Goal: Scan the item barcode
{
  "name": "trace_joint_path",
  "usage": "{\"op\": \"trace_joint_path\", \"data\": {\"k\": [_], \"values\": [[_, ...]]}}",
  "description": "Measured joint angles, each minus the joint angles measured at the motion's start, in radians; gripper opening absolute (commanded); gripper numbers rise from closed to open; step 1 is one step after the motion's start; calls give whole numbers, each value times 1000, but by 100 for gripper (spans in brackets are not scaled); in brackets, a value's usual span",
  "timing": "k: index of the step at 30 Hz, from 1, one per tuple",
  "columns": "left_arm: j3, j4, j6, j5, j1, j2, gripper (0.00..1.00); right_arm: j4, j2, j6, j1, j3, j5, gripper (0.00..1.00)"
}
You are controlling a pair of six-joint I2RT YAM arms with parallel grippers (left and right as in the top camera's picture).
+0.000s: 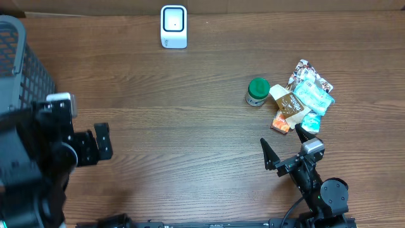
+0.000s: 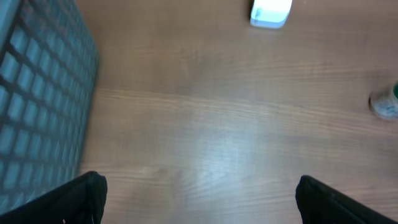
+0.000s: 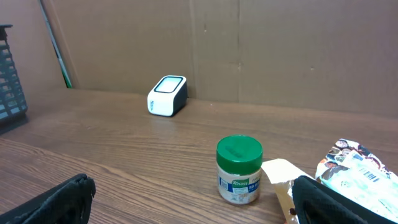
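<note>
**A:** quick q, where's everything rn?

**B:** scanner [image 1: 173, 26] sits by the far edge of the bench [image 1: 190, 120], a bit left of middle. Jar [image 1: 257, 92] w/ a green lid stands upright on the right half. A pile of packets [image 1: 307, 101] lies just beside it, toward the right edge. Touching the jar or not, can't tell.

**A:** and the hands?

**B:** both released, jaws spread wide, gripping nothing. Right hand [image 1: 283, 138] hovers near the front edge, just in front of the packets, facing jar + scanner. Left hand [image 2: 199, 202] is over the left side, next to the basket [image 1: 19, 69] at the left edge, well apart from the jar & packets.

**A:** any barcode showing?

**B:** yeah, on one of the packets.
</note>
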State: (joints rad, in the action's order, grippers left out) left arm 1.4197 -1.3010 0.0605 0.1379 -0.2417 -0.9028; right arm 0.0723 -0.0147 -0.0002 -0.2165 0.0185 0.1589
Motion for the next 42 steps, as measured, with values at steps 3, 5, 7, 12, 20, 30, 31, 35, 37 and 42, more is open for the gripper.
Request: {"op": "trace_joint_path", "data": {"k": [3, 5, 7, 12, 20, 30, 31, 35, 37, 42], "values": [[-115, 181, 0, 7, 0, 107, 100, 0, 0, 1, 0, 0, -2, 100], [-217, 338, 0, 29, 0, 185, 99, 0, 0, 0, 0, 0, -2, 100], [-323, 475, 2, 53, 3, 259, 100, 0, 0, 1, 0, 0, -2, 100], [-652, 838, 5, 85, 47, 475, 100, 0, 0, 0, 0, 0, -3, 100], [-1077, 1189, 87, 103, 154, 732, 100, 0, 0, 0, 0, 0, -2, 100], [-1316, 1272, 131, 49, 203, 852, 100, 0, 0, 0, 0, 0, -2, 100], [-1331, 1273, 131, 43, 203, 861, 100, 0, 0, 0, 0, 0, -3, 100], [-1378, 1277, 134, 29, 203, 882, 100, 0, 0, 0, 0, 0, -3, 100], [-1392, 1278, 134, 22, 203, 884, 100, 0, 0, 0, 0, 0, -3, 100], [-1408, 1234, 134, 19, 203, 886, 100, 1, 0, 0, 0, 0, -3, 100]]}}
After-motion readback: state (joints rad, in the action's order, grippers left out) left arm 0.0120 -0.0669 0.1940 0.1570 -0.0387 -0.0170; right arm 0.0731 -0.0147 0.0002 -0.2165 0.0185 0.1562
